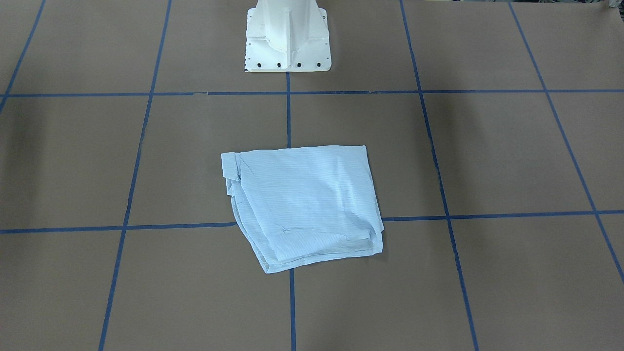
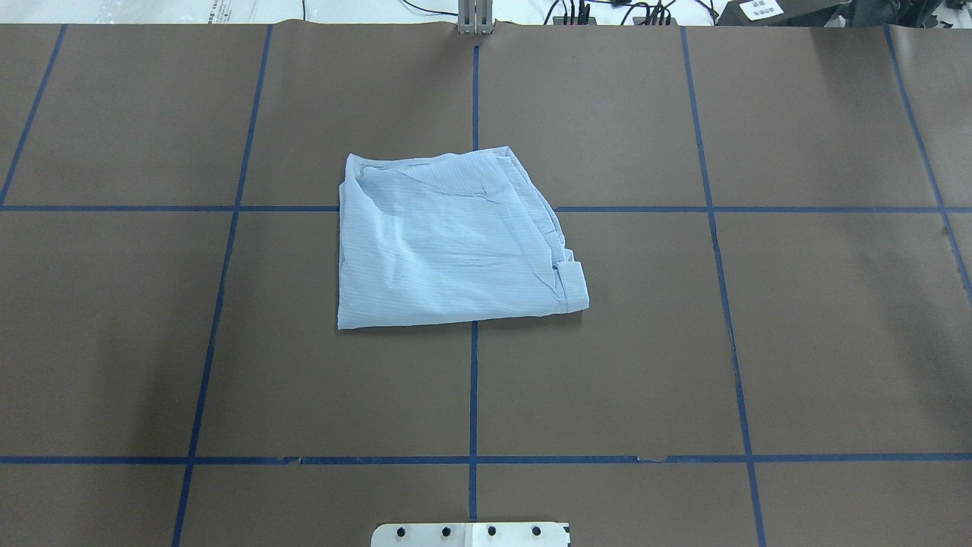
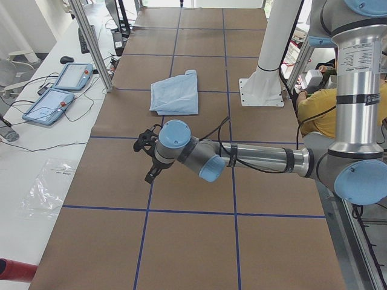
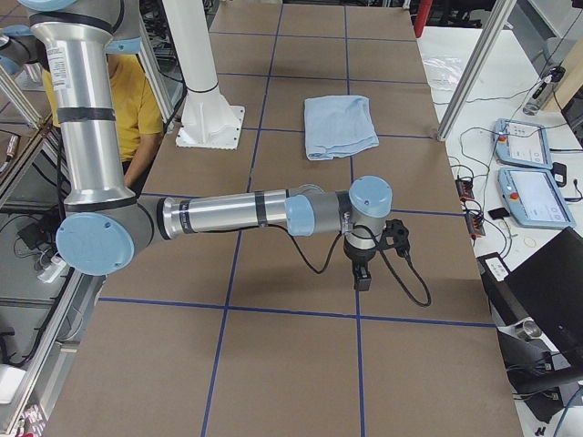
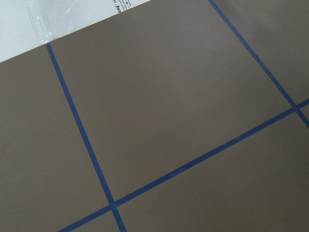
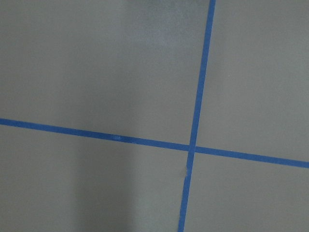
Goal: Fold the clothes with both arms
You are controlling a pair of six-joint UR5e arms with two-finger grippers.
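Nearest, my left arm [image 3: 260, 160] is reaching low over the brown table [image 2: 797, 319], left gripper [image 3: 149, 172] hanging above it, empty; I cannot tell whether it is open. Centrally, the folded shirt [image 2: 448, 243] is lying flat across blue tape lines [image 2: 474, 380]. Rightward, my right gripper [image 4: 363, 278] is hovering well apart from it, likewise empty, its opening likewise unclear.

Centre of counter [image 2: 797, 342]: shirt [image 2: 456, 239], lying flat across a crossing of tape lines [image 2: 474, 380], in front of the pedestal [image 1: 287, 39] and apart from it. Over the counter's left end: left arm [image 3: 254, 158], stretched out low, left gripper [image 3: 149, 172] well apart from the shirt. Over the right end: right arm [image 4: 237, 214], right gripper [image 4: 363, 278] likewise.
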